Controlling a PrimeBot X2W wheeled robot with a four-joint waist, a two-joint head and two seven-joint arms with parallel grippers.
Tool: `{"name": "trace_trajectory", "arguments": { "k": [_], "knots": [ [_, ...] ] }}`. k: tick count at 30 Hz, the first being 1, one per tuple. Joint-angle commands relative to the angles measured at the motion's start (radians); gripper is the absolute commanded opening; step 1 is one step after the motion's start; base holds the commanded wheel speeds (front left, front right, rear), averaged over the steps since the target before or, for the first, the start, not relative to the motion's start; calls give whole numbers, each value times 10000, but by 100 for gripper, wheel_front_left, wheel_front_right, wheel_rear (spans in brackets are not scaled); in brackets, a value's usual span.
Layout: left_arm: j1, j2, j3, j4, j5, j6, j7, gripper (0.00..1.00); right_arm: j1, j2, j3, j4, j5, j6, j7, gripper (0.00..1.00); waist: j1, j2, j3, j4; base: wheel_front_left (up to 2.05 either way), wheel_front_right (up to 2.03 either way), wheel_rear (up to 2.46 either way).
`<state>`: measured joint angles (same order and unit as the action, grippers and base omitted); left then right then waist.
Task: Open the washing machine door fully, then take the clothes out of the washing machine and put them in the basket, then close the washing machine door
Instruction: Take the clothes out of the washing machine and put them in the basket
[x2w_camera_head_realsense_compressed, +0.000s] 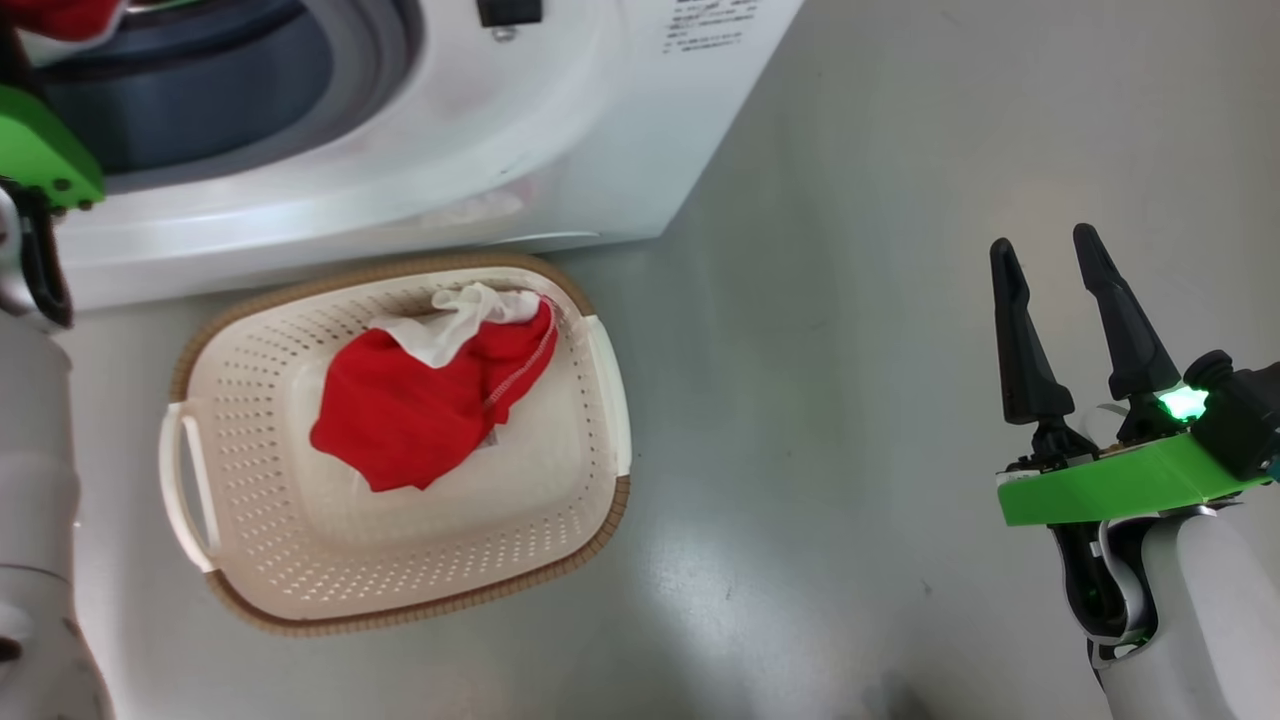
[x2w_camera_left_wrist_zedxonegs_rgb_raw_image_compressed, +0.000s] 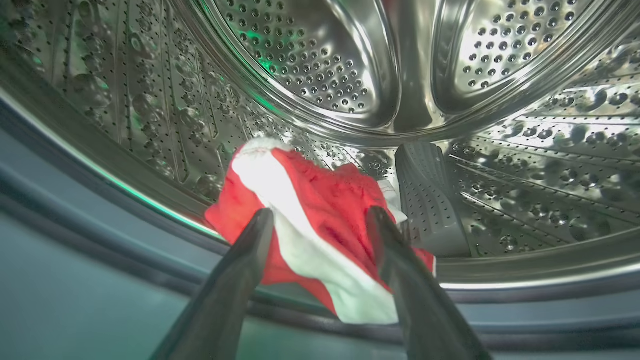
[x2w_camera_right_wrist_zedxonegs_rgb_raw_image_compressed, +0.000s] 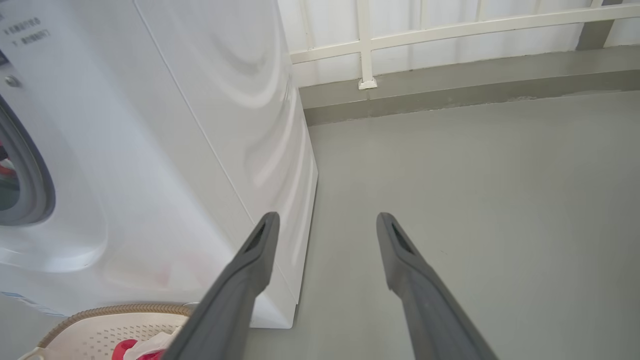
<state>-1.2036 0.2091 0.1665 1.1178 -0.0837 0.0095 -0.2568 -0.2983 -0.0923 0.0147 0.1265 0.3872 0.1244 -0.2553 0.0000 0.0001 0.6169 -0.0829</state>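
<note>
Plainly, the coming move is judged to turn on the red garment (x2w_camera_left_wrist_zedxonegs_rgb_raw_image_compressed: 300, 200) lying straight ahead of the left pincer (x2w_camera_left_wrist_zedxonegs_rgb_raw_image_compressed: 320, 212), whose two fingers are held wide apart with nothing clamped between them. The garment is heaped at the front lip of the drum (x2w_camera_left_wrist_zedxonegs_rgb_raw_image_compressed: 310, 65) of the washing machine (x2w_camera_head_realsense_compressed: 450, 150), with a fold spilled toward the pincer over the rubber ring (x2w_camera_left_wrist_zedxonegs_rgb_raw_image_compressed: 75, 260). It is framed by the two fingertips, though whether either touches the cloth cannot be told. Its broad white panel is laid aslant, from beyond one fingertip back toward the root of the other finger, so the long axis is crossed by the closing line of the jaws. The right pincer (x2w_camera_head_realsense_compressed: 1043, 240) is likewise spread and empty, pointed over bare floor (x2w_camera_head_realsense_compressed: 850, 400) well apart from the drum, so the left arm is by far the nearer. The cloth is seen to be soft, crumpled and bright red. A second red garment (x2w_camera_head_realsense_compressed: 420, 410) is already lodged in the basket (x2w_camera_head_realsense_compressed: 300, 480), off to the right pincer's left.
</note>
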Motion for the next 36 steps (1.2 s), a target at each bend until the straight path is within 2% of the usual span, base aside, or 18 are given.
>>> {"name": "trace_trajectory", "arguments": {
  "k": [1, 4, 5, 6, 7, 8, 9, 21, 29, 36],
  "knots": [
    [-134, 621, 37, 144, 105, 49, -49, 100, -48, -2, 239, -266, 180, 63, -65, 100, 0, -1, 177, -161, 0, 0, 0],
    [-322, 731, -49, 555, 128, 14, -49, 100, -81, 22, 232, -282, 179, 63, -65, 100, 0, -1, 240, -228, 0, 0, 0],
    [-371, 755, -60, 632, 117, -4, -49, 82, -85, 30, 228, -290, 180, 63, -65, 100, 0, -1, 253, -243, 0, 0, 0],
    [-394, 779, -78, 696, 113, -19, -49, 49, -86, 40, 221, -300, 179, 63, -65, 100, 0, -1, 264, -252, 0, 0, 0],
    [-405, 804, -101, 752, 114, -42, -49, 40, -88, 49, 215, -310, 177, 63, -65, 100, 0, -1, 273, -259, 0, 0, 0],
    [-412, 836, -121, 808, 112, -68, -49, 16, -91, 60, 209, -316, 176, 63, -65, 100, 0, -1, 279, -265, 0, 0, 0],
    [-412, 863, -136, 849, 106, -88, -49, 0, -91, 70, 206, -319, 176, 63, -65, 100, 0, -1, 275, -266, 0, 0, 0],
    [31, 738, -244, 77, -10, -275, -49, 0, -2, 70, 244, -266, 132, 63, -65, 100, 0, -1, -57, -85, 0, 0, 0],
    [1466, 467, -29, -2053, -148, -415, -49, 0, 154, 73, 277, -188, 120, 63, -65, 100, 0, -1, -583, 24, 0, 0, 0],
    [3148, -43, 214, -4363, -136, -629, -49, 0, 441, 54, 220, -136, 107, 63, -65, 100, 0, -1, -1084, 206, 0, 0, 0]
  ]
}}
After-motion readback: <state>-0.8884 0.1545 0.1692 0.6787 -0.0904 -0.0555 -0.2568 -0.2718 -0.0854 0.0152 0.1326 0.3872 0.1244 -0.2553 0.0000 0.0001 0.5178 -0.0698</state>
